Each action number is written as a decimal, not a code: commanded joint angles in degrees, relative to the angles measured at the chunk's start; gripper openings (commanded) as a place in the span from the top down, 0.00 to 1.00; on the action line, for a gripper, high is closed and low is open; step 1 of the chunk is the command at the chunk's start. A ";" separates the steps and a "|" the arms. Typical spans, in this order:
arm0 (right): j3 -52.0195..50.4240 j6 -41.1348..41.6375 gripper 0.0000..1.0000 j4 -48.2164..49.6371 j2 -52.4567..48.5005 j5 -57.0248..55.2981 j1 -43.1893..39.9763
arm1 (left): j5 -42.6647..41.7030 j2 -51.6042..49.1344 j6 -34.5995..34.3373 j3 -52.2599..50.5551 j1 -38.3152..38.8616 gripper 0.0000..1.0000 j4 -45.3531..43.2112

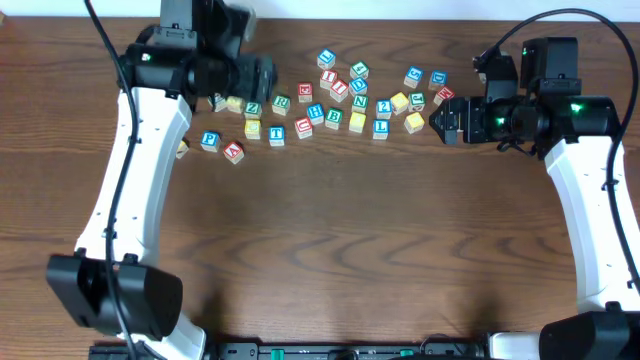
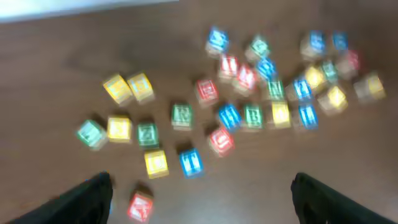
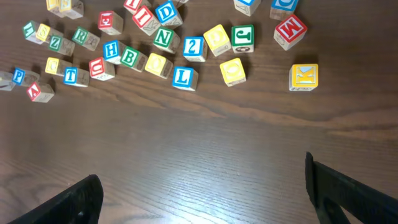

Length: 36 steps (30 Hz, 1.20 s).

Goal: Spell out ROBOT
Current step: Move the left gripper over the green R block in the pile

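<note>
Several lettered wooden blocks lie scattered across the far middle of the wooden table [image 1: 330, 230]. Among them are a green R [image 1: 281, 103], a blue T [image 1: 276, 135] and a green B [image 1: 334, 118]. The blurred left wrist view shows the R [image 2: 181, 115], T [image 2: 191, 160] and B [image 2: 252, 116]. The right wrist view shows the R [image 3: 81, 36], T [image 3: 74, 76], B [image 3: 129, 57] and a yellow block with a round letter [image 3: 232, 71]. My left gripper [image 1: 265, 78] [image 2: 202, 193] is open and empty at the left end of the scatter. My right gripper [image 1: 445, 120] [image 3: 202, 193] is open and empty at its right end.
Other blocks include a blue L [image 3: 184, 77], a yellow K [image 3: 303, 76], a red M [image 3: 290, 30] and a red block [image 1: 234, 151] at the near left of the group. Bare wood lies in front of the blocks.
</note>
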<state>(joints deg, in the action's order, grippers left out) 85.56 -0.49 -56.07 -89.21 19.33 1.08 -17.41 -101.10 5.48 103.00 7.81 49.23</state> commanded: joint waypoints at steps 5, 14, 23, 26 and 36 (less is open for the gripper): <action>1.36 -0.66 0.06 -1.11 0.33 0.76 -0.24 | 14.56 -12.66 -18.27 6.36 3.06 0.16 -4.22; 1.33 -0.61 0.10 -3.56 0.33 0.76 -0.24 | 23.71 -22.40 -18.23 7.56 8.59 0.42 -5.62; 1.27 -0.63 0.13 -5.46 0.31 0.72 -0.24 | 24.17 -29.55 -18.23 7.54 10.01 0.45 -8.52; 0.87 -0.63 0.13 -5.29 0.31 0.72 -0.24 | 24.17 -31.45 -18.14 7.54 10.01 0.45 -9.88; -0.87 -0.63 0.13 -5.03 0.31 0.72 -0.24 | 27.02 -33.55 -17.99 7.34 10.01 0.44 -12.81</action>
<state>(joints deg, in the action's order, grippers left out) 85.34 -0.67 -61.14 -89.21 19.57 1.08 7.51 -133.43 -12.23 109.03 17.85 36.88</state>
